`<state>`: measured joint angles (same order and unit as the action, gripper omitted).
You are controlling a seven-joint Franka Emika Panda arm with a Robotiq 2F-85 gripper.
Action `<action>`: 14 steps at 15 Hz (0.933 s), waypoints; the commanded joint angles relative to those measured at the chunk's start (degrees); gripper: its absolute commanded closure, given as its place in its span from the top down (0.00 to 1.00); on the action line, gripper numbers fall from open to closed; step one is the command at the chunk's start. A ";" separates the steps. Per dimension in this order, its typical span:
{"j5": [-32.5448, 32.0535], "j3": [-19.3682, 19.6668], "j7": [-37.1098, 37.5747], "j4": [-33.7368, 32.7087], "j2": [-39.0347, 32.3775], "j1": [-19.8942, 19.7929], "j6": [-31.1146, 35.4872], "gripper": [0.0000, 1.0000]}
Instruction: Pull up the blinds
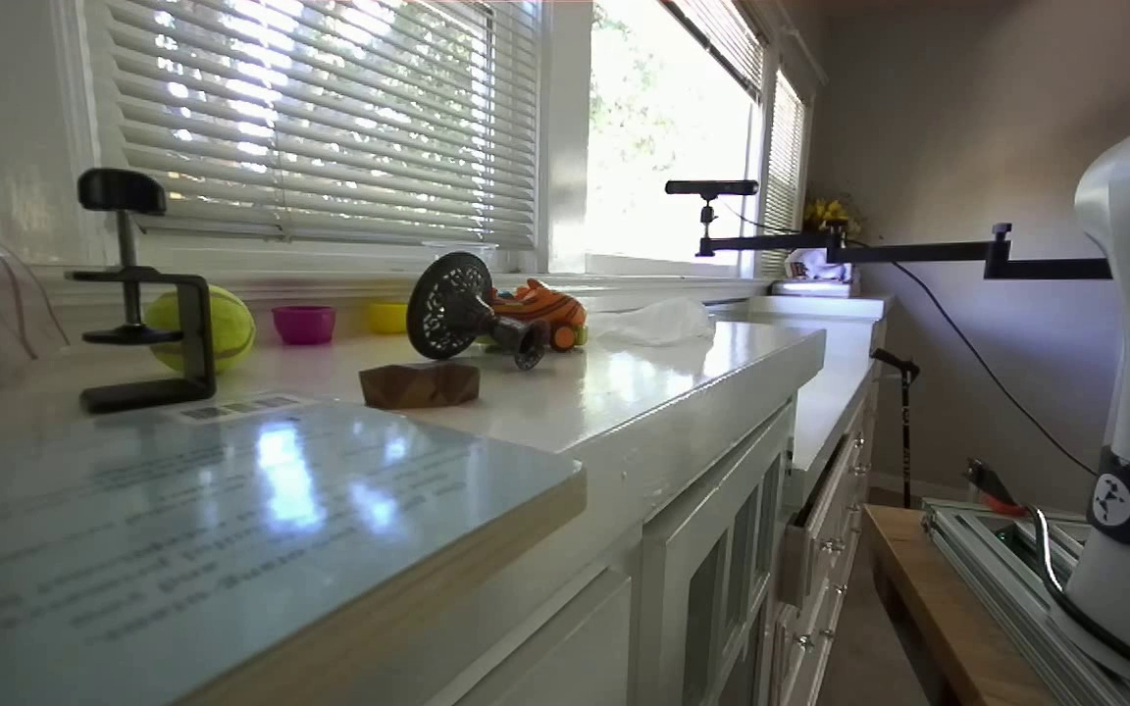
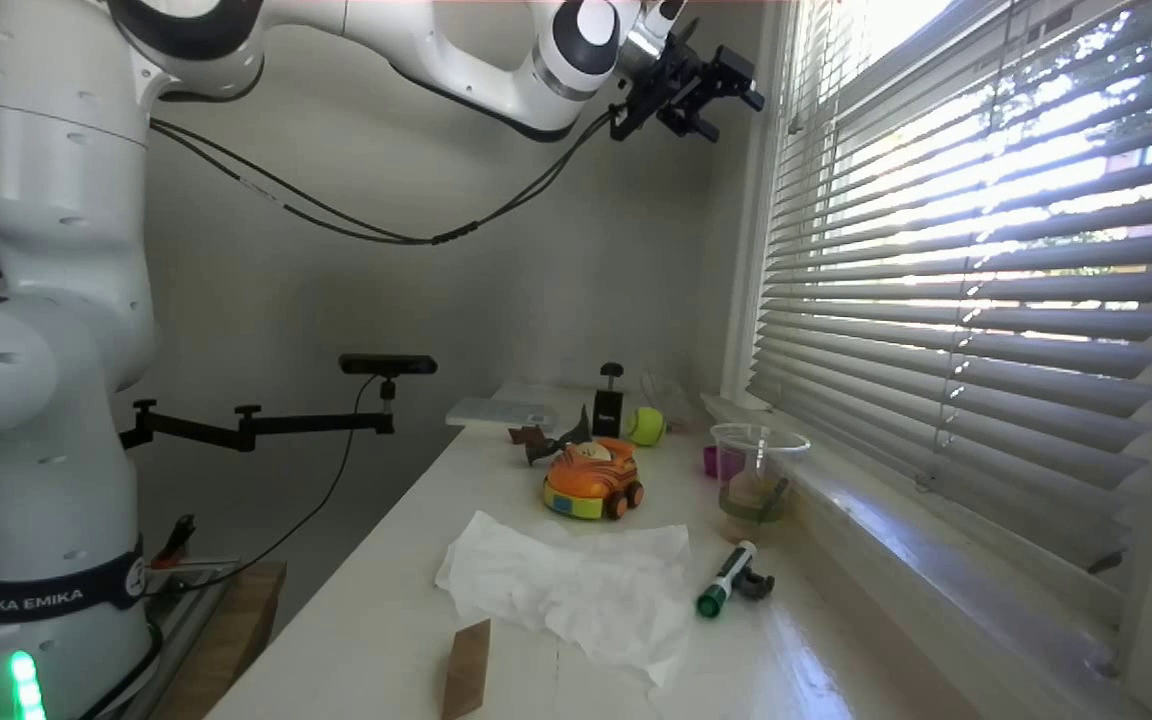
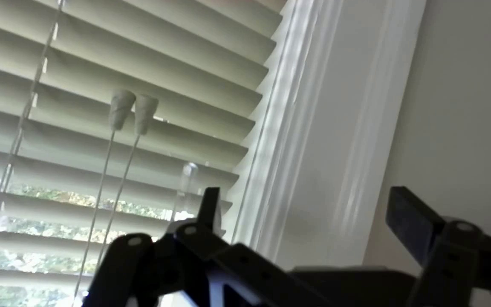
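Observation:
The white horizontal-slat blinds hang lowered over the window in both exterior views (image 1: 330, 127) (image 2: 966, 330). In the wrist view the slats (image 3: 160, 64) fill the left side. Two pull cords with pale tassels, a left tassel (image 3: 122, 110) and a right tassel (image 3: 145, 114), hang in front of the slats there. A clear wand (image 3: 184, 183) shows behind the left finger. My gripper (image 3: 307, 211) is open with nothing between its fingers; the window frame and wall show through the gap. In an exterior view the gripper (image 2: 734, 117) is high up, beside the window frame and apart from the blinds.
The white window frame (image 3: 326, 128) stands ahead of the gripper. On the counter below are an orange toy car (image 2: 591, 478), a clear cup (image 2: 758, 470), crumpled white paper (image 2: 576, 590), a green-capped marker (image 2: 726, 580), a tennis ball (image 2: 646, 427) and a black clamp (image 1: 148, 294).

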<state>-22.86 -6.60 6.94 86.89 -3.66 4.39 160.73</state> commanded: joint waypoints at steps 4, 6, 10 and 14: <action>-5.67 1.14 2.01 -11.75 -6.12 0.86 0.67 1.00; -10.47 2.31 5.26 -12.48 -6.14 1.44 0.40 1.00; -17.98 3.82 11.52 -13.11 -4.86 1.91 -0.66 1.00; -27.95 6.21 22.72 -13.04 -3.14 2.73 -2.52 1.00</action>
<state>-42.78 -2.80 20.05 74.98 -7.91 5.65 160.67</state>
